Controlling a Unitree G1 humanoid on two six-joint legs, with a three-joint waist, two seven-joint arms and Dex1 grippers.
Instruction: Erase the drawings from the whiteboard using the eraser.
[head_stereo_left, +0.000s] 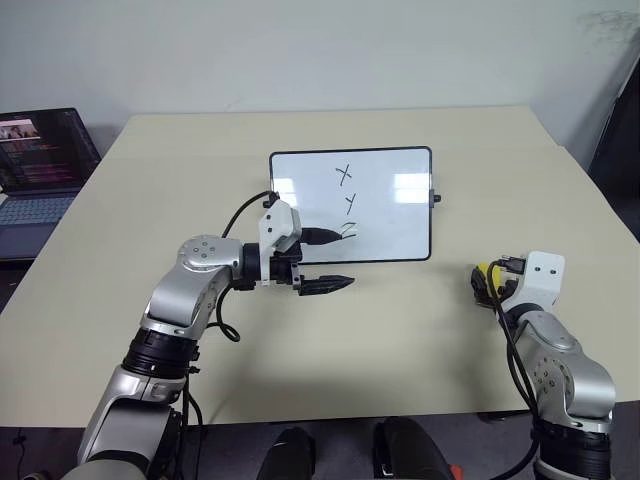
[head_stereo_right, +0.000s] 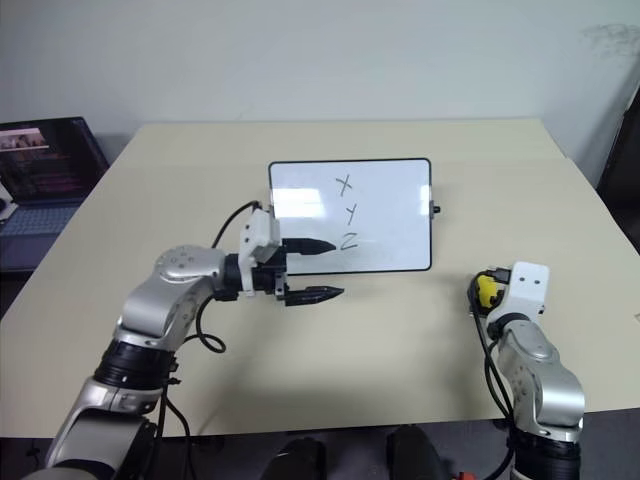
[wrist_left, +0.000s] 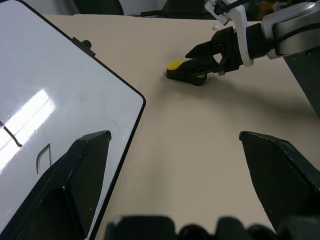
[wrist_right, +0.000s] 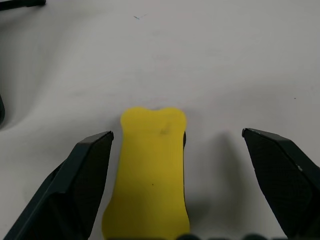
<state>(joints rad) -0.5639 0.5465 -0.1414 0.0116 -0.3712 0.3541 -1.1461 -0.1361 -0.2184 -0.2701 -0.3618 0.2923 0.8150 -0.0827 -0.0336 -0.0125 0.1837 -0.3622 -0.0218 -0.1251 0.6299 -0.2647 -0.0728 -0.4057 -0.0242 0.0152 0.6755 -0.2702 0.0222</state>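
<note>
The right gripper's fingers stand spread astride the eraser, which lies flat on the worktop at the whiteboard's four o'clock, long axis running along them, closer to the left one.

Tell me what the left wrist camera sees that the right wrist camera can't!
Left wrist view alone: a corner of the whiteboard with a bit of the drawings, the open left gripper, and the whole right gripper from the side.
Right wrist view alone: the eraser's yellow top close up, between the right gripper's open fingers.
Both: the eraser lying on the table.
</note>
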